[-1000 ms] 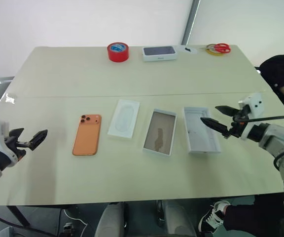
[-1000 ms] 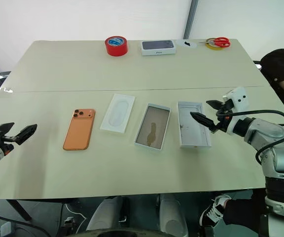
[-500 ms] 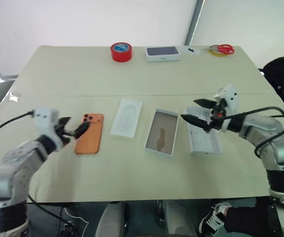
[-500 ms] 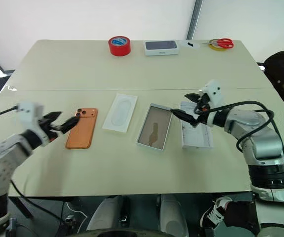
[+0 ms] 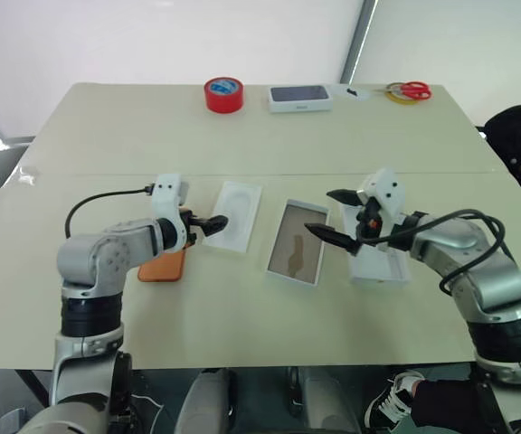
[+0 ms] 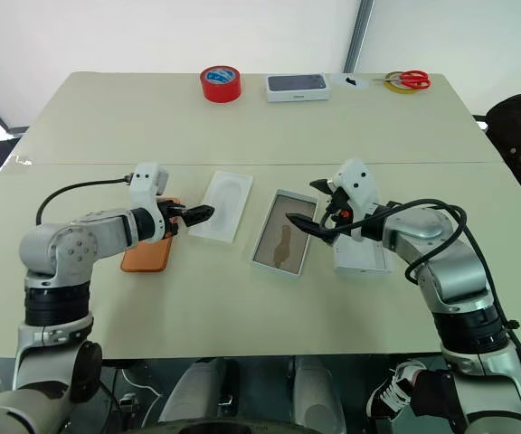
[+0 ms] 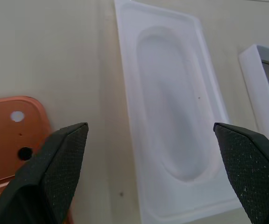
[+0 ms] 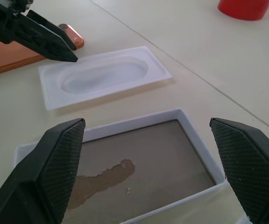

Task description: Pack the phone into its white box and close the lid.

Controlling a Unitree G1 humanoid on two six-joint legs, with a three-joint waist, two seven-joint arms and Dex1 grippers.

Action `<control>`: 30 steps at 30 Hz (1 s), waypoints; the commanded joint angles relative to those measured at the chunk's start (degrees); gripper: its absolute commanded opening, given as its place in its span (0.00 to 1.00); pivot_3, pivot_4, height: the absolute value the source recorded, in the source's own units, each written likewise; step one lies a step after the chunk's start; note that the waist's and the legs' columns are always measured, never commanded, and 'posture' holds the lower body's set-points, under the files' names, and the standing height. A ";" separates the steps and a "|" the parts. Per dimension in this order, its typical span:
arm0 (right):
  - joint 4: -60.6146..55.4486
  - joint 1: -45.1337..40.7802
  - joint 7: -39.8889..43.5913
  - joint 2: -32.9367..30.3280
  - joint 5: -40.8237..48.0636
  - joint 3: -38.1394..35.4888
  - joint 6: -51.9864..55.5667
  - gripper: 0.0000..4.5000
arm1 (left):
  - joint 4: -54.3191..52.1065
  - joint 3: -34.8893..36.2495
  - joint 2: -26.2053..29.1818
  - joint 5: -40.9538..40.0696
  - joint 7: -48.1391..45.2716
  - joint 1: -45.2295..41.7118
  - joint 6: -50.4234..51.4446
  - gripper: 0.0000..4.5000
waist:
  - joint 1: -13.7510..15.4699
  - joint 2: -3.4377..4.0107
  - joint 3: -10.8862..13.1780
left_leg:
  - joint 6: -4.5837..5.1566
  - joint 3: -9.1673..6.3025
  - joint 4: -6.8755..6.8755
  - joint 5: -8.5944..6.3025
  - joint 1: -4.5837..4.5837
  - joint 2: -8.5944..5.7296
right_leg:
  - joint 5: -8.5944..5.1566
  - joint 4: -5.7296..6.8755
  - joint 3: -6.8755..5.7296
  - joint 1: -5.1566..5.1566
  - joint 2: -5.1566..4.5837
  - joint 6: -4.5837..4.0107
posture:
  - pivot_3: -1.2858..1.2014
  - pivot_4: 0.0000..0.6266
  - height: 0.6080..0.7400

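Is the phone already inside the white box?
No: the phone lies on the table by the left gripper, while the white box holds nothing.

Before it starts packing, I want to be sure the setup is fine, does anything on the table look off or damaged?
One thing: the white box has an irregular brownish patch on its inner floor, like a stain or a worn spot. Otherwise the phone, the insert and the lid lie flat and apart, nothing spilled.

Pale beige table (image 5: pixel 269 136) standing before a plain white wall (image 5: pixel 152 36), seam line running across the tabletop, grey pole (image 5: pixel 358 41) rising behind the far edge, dark floor showing beneath the near edge.
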 commanded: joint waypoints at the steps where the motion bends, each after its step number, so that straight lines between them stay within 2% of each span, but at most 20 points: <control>1: -4.53 0.90 0.69 -0.98 1.80 -2.72 0.39 0.99 | 3.37 -0.91 -0.99 1.50 0.19 -3.73 0.66 1.00 | -0.02 0.00 0.00 | 0.00 -0.01 0.00 0.00 0.01 0.00 | 0.00 -0.01 0.00 0.02 0.00 0.00 | 0.52 0.24 0.94; 7: -9.16 3.33 3.58 -4.70 2.67 -1.42 3.28 0.99 | 12.43 -1.85 -2.49 4.47 -0.21 -8.89 -0.69 1.00 | -0.03 0.00 0.00 | 0.00 -0.02 0.00 0.00 0.01 0.00 | 0.00 -0.01 0.00 0.02 0.02 0.01 | 0.52 0.24 0.94; 11: -10.90 3.93 4.69 -7.18 1.83 0.76 4.45 0.99 | 18.13 0.07 -4.58 4.64 -0.34 -12.30 -0.56 1.00 | 0.02 -0.02 -0.02 | 0.00 -0.04 0.01 0.00 0.04 0.00 | -0.01 -0.03 -0.01 0.07 0.02 0.00 | 0.52 0.24 0.94; 13: -11.57 3.55 4.57 -7.76 1.44 1.66 5.29 1.00 | 19.92 0.91 -5.44 4.28 -0.82 -13.63 -0.16 0.89 | 0.02 -0.02 -0.02 | 0.00 -0.05 0.01 0.00 0.03 0.00 | -0.01 -0.04 -0.02 0.08 0.02 0.00 | 0.52 0.24 0.94; 15: -11.94 2.93 4.29 -7.93 1.65 2.32 6.86 1.00 | 20.72 1.21 -5.75 4.22 -1.36 -14.31 0.34 0.72 | -0.02 -0.03 -0.01 | 0.00 -0.05 0.01 0.00 0.03 -0.01 | -0.01 -0.04 -0.01 0.08 0.02 0.01 | 0.52 0.24 0.94; 21: -12.21 -0.84 3.59 -9.44 1.08 5.86 13.77 1.00 | 21.87 1.49 -5.07 5.03 -1.82 -15.17 0.80 0.06 | -0.09 -0.03 -0.01 | 0.00 -0.05 0.01 0.00 0.02 0.01 | 0.00 -0.02 -0.01 0.05 0.01 0.01 | 0.52 0.24 0.94; 22: -12.38 -1.69 3.45 -9.18 1.27 6.35 14.79 1.00 | 22.07 1.58 -4.90 5.20 -1.75 -15.27 0.63 0.02 | -0.06 -0.03 -0.01 | 0.00 -0.05 0.01 0.00 0.02 0.01 | 0.00 -0.02 -0.01 0.04 0.01 0.01 | 0.52 0.24 0.94; 30: -15.35 -9.99 2.26 -6.68 1.84 15.66 27.28 1.00 | 23.48 4.26 -3.54 5.79 -1.72 -16.22 -2.20 0.02 | -0.19 -0.03 -0.01 | -0.01 -0.06 0.00 0.01 0.02 0.03 | 0.00 -0.01 -0.02 0.02 0.01 0.00 | 0.52 0.24 0.94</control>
